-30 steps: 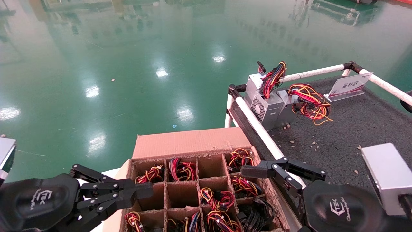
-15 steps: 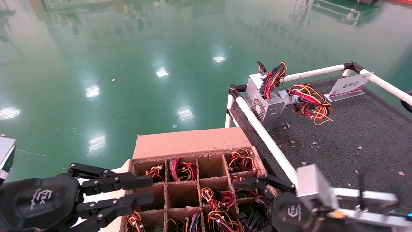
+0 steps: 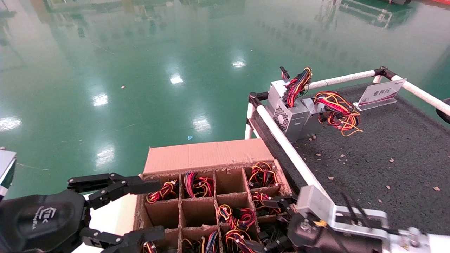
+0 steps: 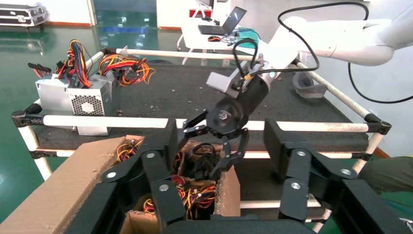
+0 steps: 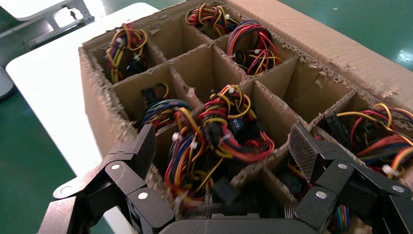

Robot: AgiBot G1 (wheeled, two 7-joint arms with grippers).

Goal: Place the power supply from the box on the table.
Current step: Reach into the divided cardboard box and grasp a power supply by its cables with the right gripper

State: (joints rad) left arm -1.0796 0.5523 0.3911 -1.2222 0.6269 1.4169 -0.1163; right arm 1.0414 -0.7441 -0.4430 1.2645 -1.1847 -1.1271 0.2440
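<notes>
The box (image 3: 207, 154) is a brown carton with frayed dividers, and most cells hold bundles of coloured wires. My right gripper (image 3: 269, 225) hangs open over the cells nearest the table. In the right wrist view its jaws (image 5: 225, 146) straddle a power supply's red, yellow and blue wire bundle (image 5: 214, 122) without touching it. The left wrist view shows the right gripper (image 4: 214, 146) above a cell of black wires. My left gripper (image 3: 156, 209) is wide open at the box's left wall, holding nothing. The dark table (image 3: 369, 151) lies to the right.
Two grey power supplies (image 3: 291, 117) with looping wires (image 3: 337, 109) stand at the table's far left corner, beside a white sign (image 3: 381, 95). A white tube rail (image 3: 288, 147) separates box and table. Cardboard crumbs dot the tabletop. The box sits on a white surface (image 3: 105, 218).
My right arm swung left from the table rail to over the box's right cells and turned its gripper downward. My left gripper opened from nearly shut to wide.
</notes>
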